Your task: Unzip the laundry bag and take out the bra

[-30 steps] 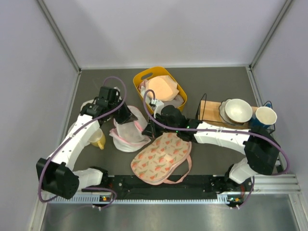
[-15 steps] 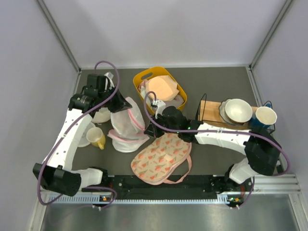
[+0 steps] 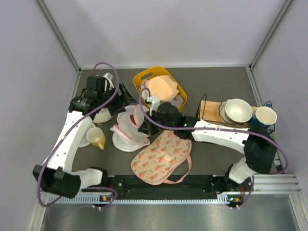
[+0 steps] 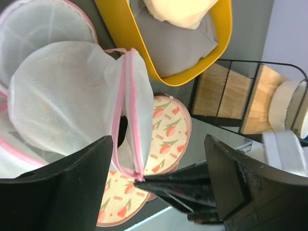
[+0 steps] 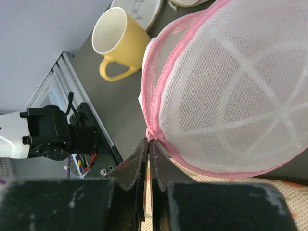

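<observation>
The laundry bag (image 3: 128, 130) is white mesh edged with a pink zipper and lies slumped between the two arms. In the left wrist view the laundry bag (image 4: 67, 106) shows its zipper seam partly parted. My right gripper (image 3: 144, 126) is shut on the pink zipper pull (image 5: 152, 132) at the bag's near edge; its fingertips (image 5: 150, 142) are pressed together. My left gripper (image 3: 124, 98) hangs open just behind and above the bag, and its fingers (image 4: 72, 187) hold nothing. The bra is hidden; no orange shows through the mesh.
A yellow basket (image 3: 144, 77) with a pale peach garment stands behind the bag. A cream pouch with red print (image 3: 161, 156) lies in front. A yellow mug (image 3: 97, 138) and a white plate (image 3: 101, 115) are on the left. A wire rack (image 3: 207, 110) with a bowl and a blue cup (image 3: 265, 116) is on the right.
My left gripper has let go of the bag and opened. The lifted dome has slumped down. The right gripper stays shut on the zipper pull and has shifted slightly back and left.
</observation>
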